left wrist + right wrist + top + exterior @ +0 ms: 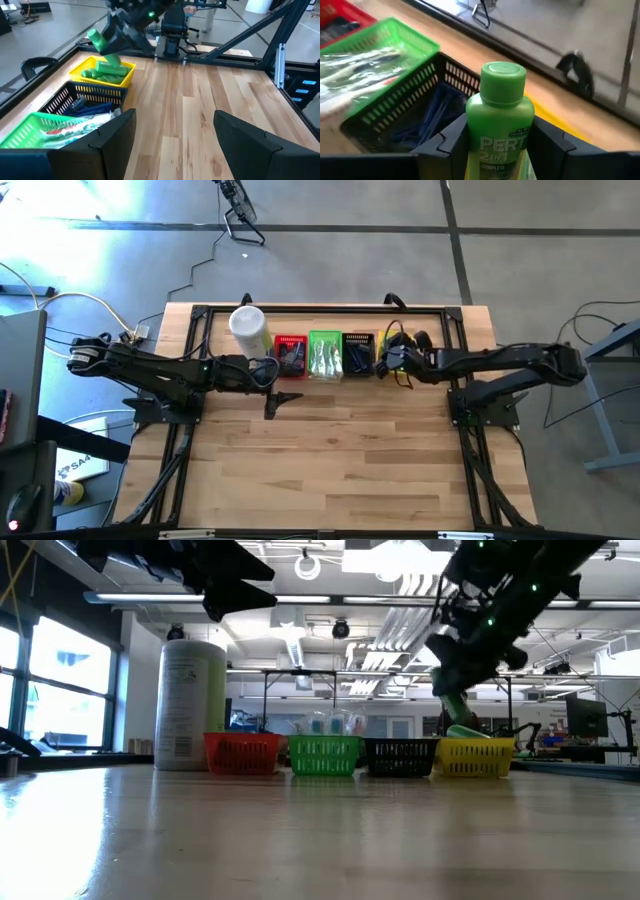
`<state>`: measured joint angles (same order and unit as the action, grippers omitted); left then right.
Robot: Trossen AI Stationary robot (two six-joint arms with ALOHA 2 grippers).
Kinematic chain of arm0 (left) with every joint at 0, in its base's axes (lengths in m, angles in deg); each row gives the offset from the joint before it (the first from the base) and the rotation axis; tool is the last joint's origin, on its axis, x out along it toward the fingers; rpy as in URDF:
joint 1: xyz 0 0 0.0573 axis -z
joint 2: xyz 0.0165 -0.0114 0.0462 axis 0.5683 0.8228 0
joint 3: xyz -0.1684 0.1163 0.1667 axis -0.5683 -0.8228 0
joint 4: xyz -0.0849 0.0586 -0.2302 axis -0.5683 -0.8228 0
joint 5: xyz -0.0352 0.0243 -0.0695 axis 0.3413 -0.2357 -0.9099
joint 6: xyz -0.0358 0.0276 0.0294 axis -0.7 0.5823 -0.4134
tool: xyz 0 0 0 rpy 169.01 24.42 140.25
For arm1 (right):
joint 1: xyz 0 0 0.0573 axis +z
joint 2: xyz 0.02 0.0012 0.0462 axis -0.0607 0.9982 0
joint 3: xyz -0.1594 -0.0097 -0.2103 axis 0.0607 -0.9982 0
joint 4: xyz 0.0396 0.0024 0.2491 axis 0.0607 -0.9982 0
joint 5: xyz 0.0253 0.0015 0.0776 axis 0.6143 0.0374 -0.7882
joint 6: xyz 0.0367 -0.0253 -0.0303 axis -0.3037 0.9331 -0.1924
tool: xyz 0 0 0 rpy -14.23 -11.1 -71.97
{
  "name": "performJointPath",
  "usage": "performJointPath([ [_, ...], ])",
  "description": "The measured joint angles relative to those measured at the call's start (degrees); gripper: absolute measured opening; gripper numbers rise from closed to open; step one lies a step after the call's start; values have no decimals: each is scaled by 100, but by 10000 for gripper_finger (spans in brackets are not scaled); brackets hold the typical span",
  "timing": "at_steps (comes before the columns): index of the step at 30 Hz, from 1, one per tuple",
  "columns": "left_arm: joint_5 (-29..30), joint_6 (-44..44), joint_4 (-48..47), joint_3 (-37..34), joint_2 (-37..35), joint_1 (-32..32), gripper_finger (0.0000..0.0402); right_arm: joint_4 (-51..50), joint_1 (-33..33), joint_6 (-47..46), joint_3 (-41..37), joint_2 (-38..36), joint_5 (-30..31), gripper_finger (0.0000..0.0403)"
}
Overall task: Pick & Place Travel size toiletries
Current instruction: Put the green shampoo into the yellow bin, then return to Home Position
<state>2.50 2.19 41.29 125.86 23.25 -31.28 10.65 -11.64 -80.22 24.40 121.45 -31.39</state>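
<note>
I had the right end effector [497,145] clamped on a green bottle [500,107] above the yellow basket [102,75] by the worktop's far edge; placing step, next lower and release. Left end effector [175,135] waited wide.

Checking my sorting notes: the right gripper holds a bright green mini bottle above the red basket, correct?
Not quite: the right gripper holds the bright green mini bottle above the yellow plastic basket, not the red one. The left wrist view shows it.
</note>
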Motion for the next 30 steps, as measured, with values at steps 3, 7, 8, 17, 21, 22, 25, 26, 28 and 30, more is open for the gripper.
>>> performJointPath([
  [3, 0, -8, -28, 0, 2, 0, 260, 365, -186, -300, -313, 0, -283, 158],
  [7, 0, -8, -22, 0, 2, 0, 260, 1197, -377, -508, -662, 40, -635, 156],
  [8, 0, -16, -21, 0, 2, 0, 260, 1342, -400, -544, -749, 55, -644, 156],
  [17, 0, -111, -30, 0, 2, 0, 260, 1585, -501, -789, -947, 57, -954, 162],
  [21, 102, -111, -34, 0, 2, 0, 260, 1571, -501, -790, -947, 57, -878, 187],
  [22, 113, -111, -36, 0, 2, 0, 260, 1571, -501, -790, -947, 57, -831, 196],
  [25, 116, -111, -41, 0, 2, 0, 260, 1541, -499, -790, -947, 57, -622, 224],
  [26, 116, -111, -41, 0, 2, 0, 260, 1540, -499, -790, -947, 57, -617, 232],
  [28, 116, -115, -41, 0, 2, 0, 260, 1541, -499, -787, -947, 57, -606, 245],
  [30, 118, -115, -41, 0, 2, 0, 260, 1541, -499, -787, -947, 56, -603, 251],
])
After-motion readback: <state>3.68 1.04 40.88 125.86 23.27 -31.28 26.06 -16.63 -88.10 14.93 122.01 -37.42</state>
